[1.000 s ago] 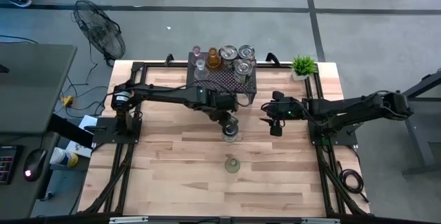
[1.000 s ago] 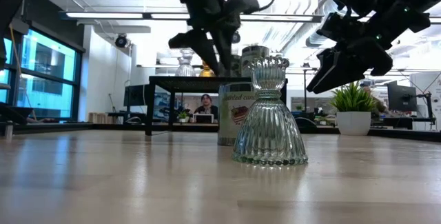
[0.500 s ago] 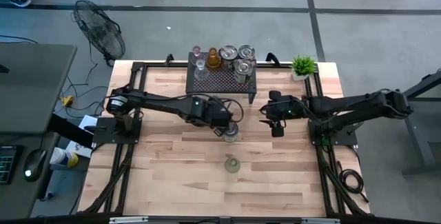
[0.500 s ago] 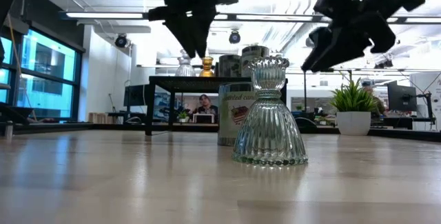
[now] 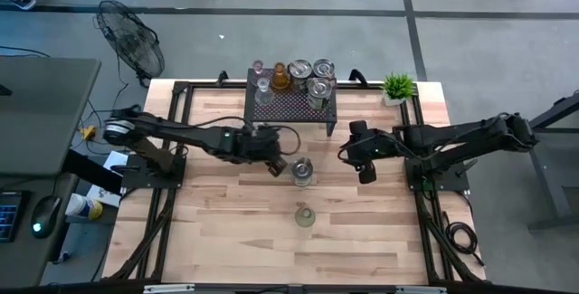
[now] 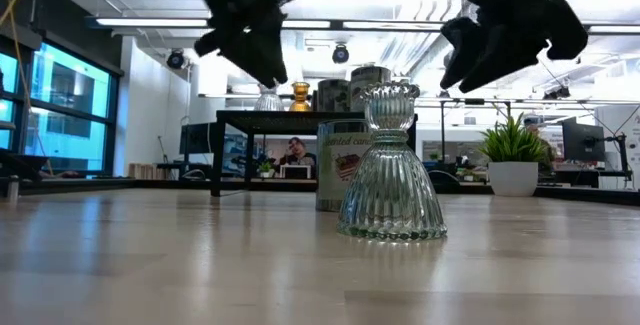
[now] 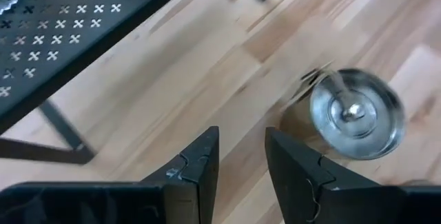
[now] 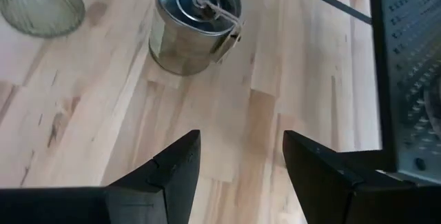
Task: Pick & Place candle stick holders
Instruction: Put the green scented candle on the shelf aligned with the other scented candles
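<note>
A silver tin candle holder (image 5: 302, 171) stands upright on the table's middle, in front of the black rack (image 5: 291, 106). Nearer the front edge a clear ribbed glass holder (image 5: 305, 215) stands on its wide base; the low view shows it (image 6: 392, 165) in front of the tin (image 6: 333, 165). Several more holders, one of them amber (image 5: 280, 78), sit on the rack's top. My left gripper (image 5: 276, 165) hovers open just left of the tin (image 7: 356, 112), nothing between its fingers. My right gripper (image 5: 362, 165) hangs open to the tin's right, above the table, and sees the tin (image 8: 196, 21) and the glass holder (image 8: 38, 3).
A small potted green plant (image 5: 397, 86) stands at the table's far right corner. The rack's legs (image 7: 65, 138) stand close behind my left gripper. Bare wood lies along the table's near half (image 5: 298, 258). A fan (image 5: 131, 45) stands on the floor beyond the far left corner.
My left gripper has drawn back from above the silver tin toward the table's left edge, turning as it went; the tin stays standing where it was. My right gripper has risen a little and rolled.
</note>
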You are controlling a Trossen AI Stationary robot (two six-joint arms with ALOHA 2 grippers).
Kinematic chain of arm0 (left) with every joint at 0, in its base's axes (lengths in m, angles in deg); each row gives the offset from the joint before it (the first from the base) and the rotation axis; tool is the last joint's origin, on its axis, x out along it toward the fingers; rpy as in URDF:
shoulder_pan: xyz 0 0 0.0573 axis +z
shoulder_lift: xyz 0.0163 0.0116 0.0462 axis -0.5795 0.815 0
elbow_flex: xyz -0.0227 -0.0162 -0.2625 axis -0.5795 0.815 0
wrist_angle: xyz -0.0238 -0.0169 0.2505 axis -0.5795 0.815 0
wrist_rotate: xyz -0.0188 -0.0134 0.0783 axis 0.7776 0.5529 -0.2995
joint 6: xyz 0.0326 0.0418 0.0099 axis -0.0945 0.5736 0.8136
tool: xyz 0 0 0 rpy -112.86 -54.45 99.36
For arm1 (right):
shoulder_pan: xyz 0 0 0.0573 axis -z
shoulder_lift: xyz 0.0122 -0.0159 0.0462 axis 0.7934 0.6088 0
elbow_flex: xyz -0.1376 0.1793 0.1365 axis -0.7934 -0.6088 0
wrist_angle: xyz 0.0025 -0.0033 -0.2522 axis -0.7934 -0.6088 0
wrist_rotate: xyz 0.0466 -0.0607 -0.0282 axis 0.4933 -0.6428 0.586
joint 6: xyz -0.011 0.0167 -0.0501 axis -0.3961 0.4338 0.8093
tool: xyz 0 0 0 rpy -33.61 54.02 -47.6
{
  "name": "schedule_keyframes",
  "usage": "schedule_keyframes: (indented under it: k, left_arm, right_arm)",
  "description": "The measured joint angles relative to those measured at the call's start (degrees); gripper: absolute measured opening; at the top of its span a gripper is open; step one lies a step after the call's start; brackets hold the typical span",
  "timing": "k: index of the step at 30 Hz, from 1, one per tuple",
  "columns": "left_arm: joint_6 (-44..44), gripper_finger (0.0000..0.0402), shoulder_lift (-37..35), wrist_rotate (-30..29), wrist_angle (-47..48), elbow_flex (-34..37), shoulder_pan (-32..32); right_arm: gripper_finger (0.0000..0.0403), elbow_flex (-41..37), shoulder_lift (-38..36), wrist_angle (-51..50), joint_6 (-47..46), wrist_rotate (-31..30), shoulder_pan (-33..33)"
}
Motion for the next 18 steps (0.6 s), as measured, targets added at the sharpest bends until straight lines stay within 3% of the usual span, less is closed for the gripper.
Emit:
schedule_keyframes:
  k: [7, 18]
  left_arm:
    - [8.18, 0.0115, -11.42, 2.77, -27.8, 20.23, 0.59]
    - [20.44, 0.0115, -19.39, 18.07, -66.19, 44.59, 9.17]
  right_arm:
    - [0.0199, 5.39, 5.83, -4.0, 4.34, 2.92, -1.76]
    - [0.0199, 11.1, 19.29, -6.93, 10.23, 6.28, -5.78]
